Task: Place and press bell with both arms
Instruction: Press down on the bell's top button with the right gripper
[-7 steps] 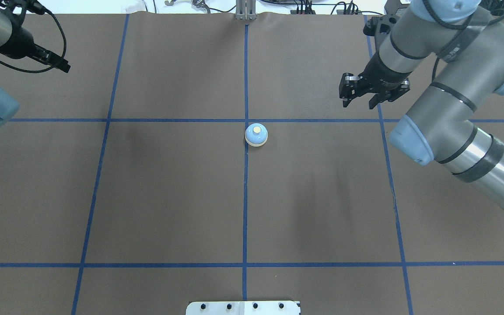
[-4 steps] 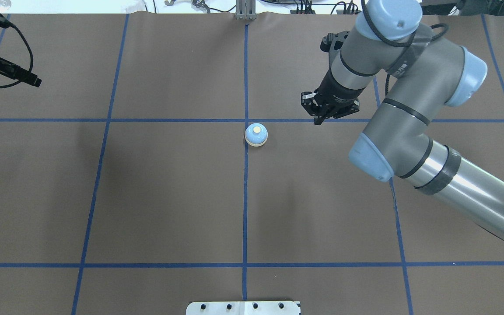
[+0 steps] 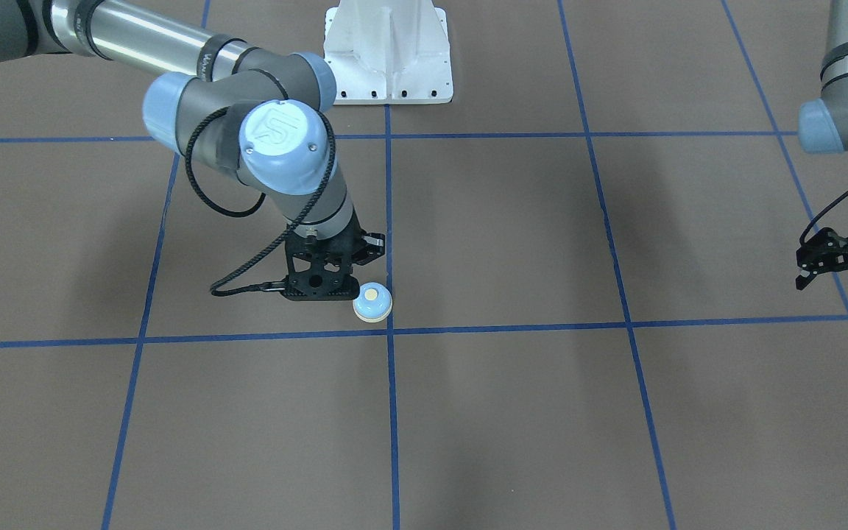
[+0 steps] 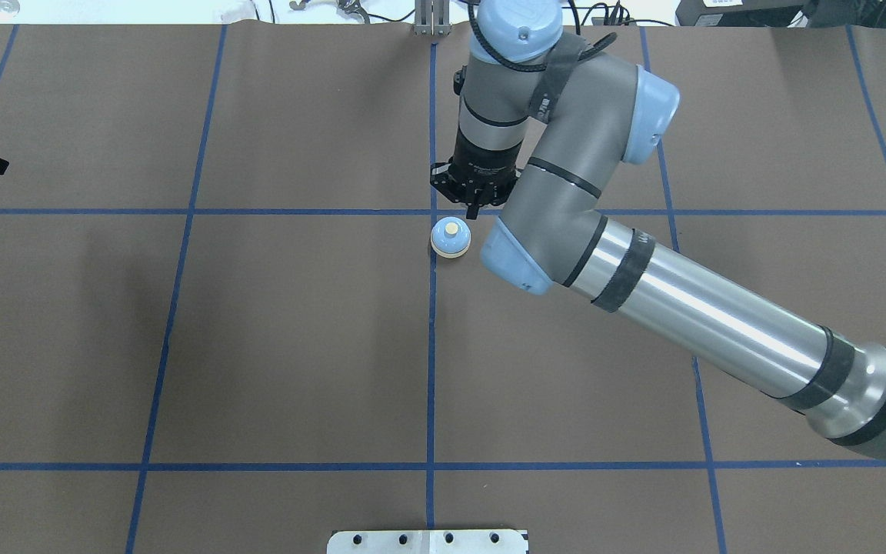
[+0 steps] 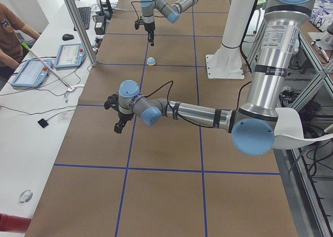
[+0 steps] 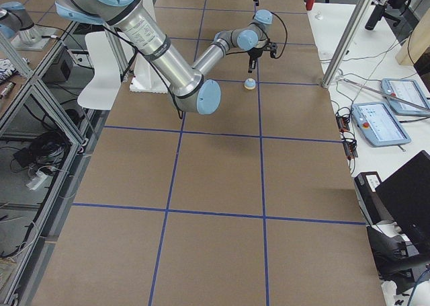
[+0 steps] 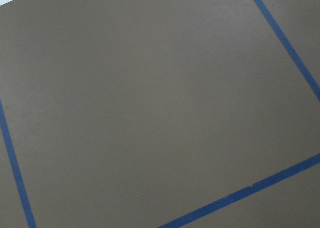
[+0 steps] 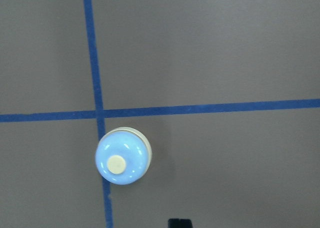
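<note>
The bell [image 4: 451, 236] stands upright on the brown surface [image 4: 297, 346], on a blue tape line [image 4: 431, 346] just beside a crossing of lines. From overhead we see the right hand [image 4: 473, 205] pointing down close beside the bell, but the arm hides most of it. The right side view shows what the overhead one cannot: the hand hangs above the bell with a gap between them. In the right wrist view we see one dark fingertip [image 8: 179, 222] at the bottom edge, the fingers drawn together, and the bell off to one side of it, not underneath. The left hand [image 3: 836, 293] appears clearly in the front-facing view, at its right edge, fingers spread apart and holding nothing, well apart from the bell. Its wrist view shows only bare surface and tape.
</note>
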You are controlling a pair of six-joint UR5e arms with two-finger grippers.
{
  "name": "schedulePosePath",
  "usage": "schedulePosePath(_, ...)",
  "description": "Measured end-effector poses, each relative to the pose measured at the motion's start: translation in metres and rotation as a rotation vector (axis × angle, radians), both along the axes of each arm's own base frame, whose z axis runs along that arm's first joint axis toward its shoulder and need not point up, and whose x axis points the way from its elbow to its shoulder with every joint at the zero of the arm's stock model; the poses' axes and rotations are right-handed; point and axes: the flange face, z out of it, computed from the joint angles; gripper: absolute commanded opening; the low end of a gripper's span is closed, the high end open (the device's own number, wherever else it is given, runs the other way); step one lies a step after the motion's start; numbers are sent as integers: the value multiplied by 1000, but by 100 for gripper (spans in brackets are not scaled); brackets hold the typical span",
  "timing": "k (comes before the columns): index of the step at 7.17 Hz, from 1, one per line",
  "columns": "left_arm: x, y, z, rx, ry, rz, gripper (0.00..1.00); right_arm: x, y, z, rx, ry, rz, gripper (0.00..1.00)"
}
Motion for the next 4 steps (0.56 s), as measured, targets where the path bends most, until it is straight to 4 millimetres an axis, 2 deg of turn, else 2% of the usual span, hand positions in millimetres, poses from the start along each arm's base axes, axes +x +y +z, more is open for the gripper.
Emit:
schedulePosePath(2, -5, 2, 3, 1, 2, 7, 100, -24, 2, -6, 14, 28, -6, 0)
schedulePosePath(4, -6, 3, 4, 0, 2, 7, 100, -42, -7, 4, 19, 58, -1, 0)
